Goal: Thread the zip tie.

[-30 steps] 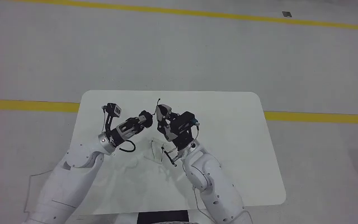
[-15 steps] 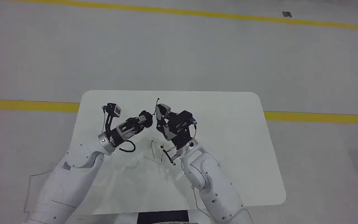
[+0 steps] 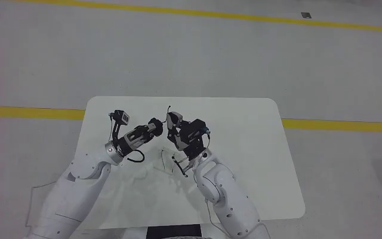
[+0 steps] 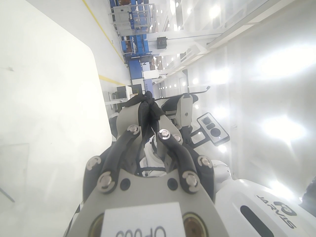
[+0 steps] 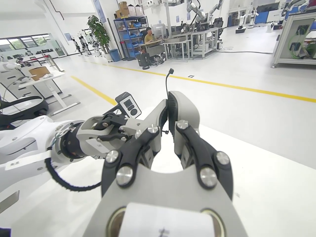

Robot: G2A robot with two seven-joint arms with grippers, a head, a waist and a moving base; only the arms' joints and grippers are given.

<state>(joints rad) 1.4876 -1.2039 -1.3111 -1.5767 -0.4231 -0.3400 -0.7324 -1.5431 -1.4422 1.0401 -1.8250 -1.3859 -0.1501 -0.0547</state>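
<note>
Black zip tie [image 5: 167, 85], upright, clamped below its head in the right pincer [image 5: 168, 99], whose fingers [image 5: 184, 109] are pressed together on the strap; the head stands clear above them. I read the left pincer [image 4: 147, 101] as likewise closed, pinching a black strip that I take for the tie's tail end. Both pincers sit tip to tip, almost touching, above the left half of the table [image 3: 250, 119], nearer its far edge than its near one.

Risks, as I judge them:
(a) The tail is thin and springy. If I bring it in off-axis, it will slide past the head's slot rather than enter it.
(b) The head pokes out well beyond the right fingers, so a push can swing or twist it and spoil the alignment.
(c) The pincers are so close that a small overshoot would knock tip against tip and could jar the strap loose. A dropped tie would fall to the table below.
(d) I cannot make out the slot itself, so I steer partly blind.

Surface: white, round-cornered table, with a few thin dark strands [image 3: 176, 166] lying beside the right forearm.

Room: pale floor [image 3: 239, 54] with yellow lines [image 3: 334, 124], shelving [image 5: 128, 25] holding blue bins, and a potted plant [image 5: 96, 29].
</note>
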